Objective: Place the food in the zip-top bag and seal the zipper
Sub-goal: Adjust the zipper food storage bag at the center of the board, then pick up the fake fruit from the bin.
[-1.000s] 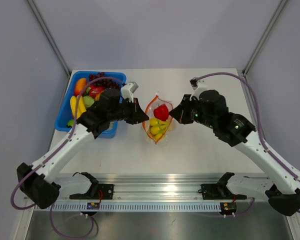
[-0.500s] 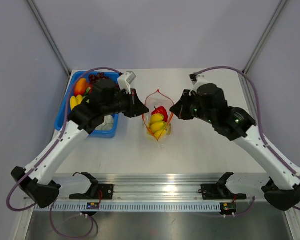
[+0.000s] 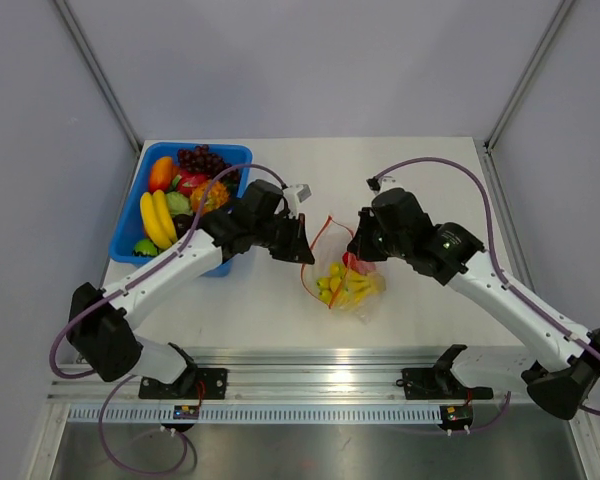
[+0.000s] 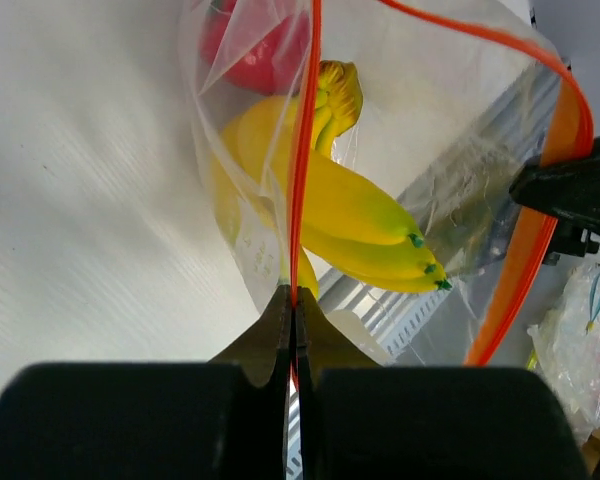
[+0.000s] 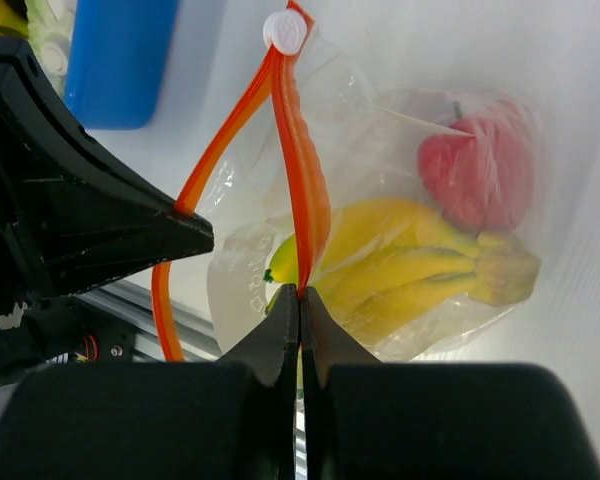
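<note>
Clear crinkly plastic zip-top bag (image 3: 352, 285) sits at the middle of the white table (image 3: 430, 170), stretched between the two arms; whether it rests on the table or hangs just above it cannot be told. Inside is the food: a bunch of glossy yellow toy bananas (image 4: 355, 215) and a red toy fruit (image 5: 475, 165). The thin red-orange zipper (image 5: 305, 190) gapes open, its two strips bowed apart, with a small white slider (image 5: 285, 30) at one end. The left gripper (image 4: 293, 300) is clenched on one strip, the right gripper (image 5: 300, 295) is clenched on the other. A blue plastic tray (image 3: 127, 222) of other toy fruits stands at the table's left.
</note>
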